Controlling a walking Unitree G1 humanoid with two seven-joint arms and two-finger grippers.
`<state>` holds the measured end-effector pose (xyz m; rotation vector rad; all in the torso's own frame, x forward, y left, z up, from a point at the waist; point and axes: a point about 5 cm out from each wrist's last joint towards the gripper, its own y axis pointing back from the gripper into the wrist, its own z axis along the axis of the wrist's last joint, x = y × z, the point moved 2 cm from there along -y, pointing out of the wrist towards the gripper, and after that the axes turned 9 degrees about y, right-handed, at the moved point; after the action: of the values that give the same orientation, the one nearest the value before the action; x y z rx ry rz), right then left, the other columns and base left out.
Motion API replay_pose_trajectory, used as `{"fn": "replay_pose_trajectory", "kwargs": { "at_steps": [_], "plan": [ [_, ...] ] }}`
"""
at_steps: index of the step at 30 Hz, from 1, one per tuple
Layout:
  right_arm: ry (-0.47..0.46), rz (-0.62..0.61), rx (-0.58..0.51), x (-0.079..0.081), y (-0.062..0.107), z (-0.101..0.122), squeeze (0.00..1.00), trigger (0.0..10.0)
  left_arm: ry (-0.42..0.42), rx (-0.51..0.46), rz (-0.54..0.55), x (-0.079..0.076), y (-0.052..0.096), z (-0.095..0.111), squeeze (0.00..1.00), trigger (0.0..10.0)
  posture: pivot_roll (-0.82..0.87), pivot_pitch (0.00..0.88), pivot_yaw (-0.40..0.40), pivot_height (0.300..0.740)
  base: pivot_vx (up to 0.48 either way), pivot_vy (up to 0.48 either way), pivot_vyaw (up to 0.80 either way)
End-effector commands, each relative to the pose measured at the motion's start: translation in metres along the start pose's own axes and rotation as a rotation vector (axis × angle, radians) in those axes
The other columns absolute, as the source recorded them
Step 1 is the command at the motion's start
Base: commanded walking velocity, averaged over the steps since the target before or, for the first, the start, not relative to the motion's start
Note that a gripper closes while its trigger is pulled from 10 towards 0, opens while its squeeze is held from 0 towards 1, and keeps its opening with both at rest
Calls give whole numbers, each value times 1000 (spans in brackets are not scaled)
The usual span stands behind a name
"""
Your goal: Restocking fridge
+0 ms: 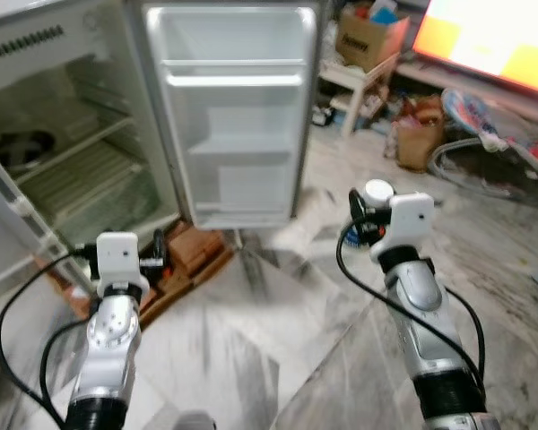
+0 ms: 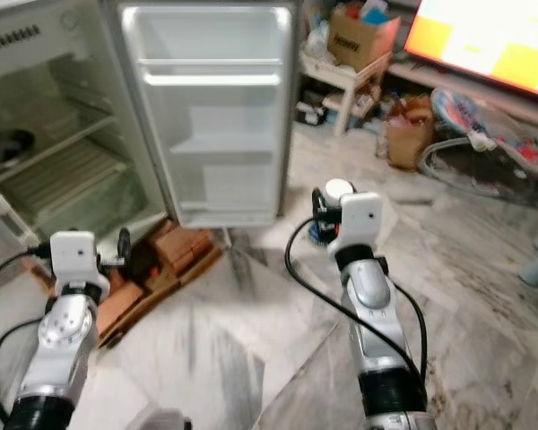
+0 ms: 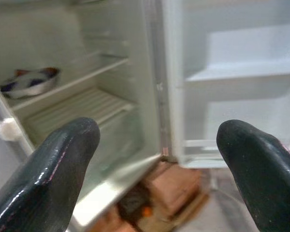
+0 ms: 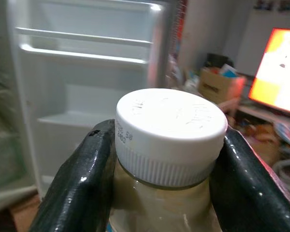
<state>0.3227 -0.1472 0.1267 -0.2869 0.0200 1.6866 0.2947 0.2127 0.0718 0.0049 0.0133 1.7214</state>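
Centrally in the right wrist view, the right gripper [image 4: 166, 159] pinches a jar [image 4: 170, 140] with a white ribbed lid, one black finger on each side below the cap. Right of centre in the left eye view, that jar rides above the marble floor [image 1: 278, 358]. Lower left, the left gripper [image 3: 157, 159] is spread with nothing between its fingers, facing the open fridge [image 1: 90, 134], whose door [image 1: 238, 116] fills the upper centre.

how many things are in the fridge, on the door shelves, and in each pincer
In the fridge: 1, a bowl
On the door shelves: 0
In the right pincer: 1, a white-capped jar
In the left pincer: 0
Total: 2
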Motion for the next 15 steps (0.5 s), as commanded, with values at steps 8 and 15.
{"fn": "replay_pose_trajectory", "kwargs": {
  "at_steps": [8,15],
  "plan": [
    [25,-21,-74,-1,-14,19,0,10000,20,25,-39,-5,7,-4,0,10000,96,43,-61,740,428,74,0],
    [48,-44,-92,-4,-18,24,0,10000,21,23,-61,-9,7,-2,0,10000,94,44,-61,740,452,0,0]
  ]
}}
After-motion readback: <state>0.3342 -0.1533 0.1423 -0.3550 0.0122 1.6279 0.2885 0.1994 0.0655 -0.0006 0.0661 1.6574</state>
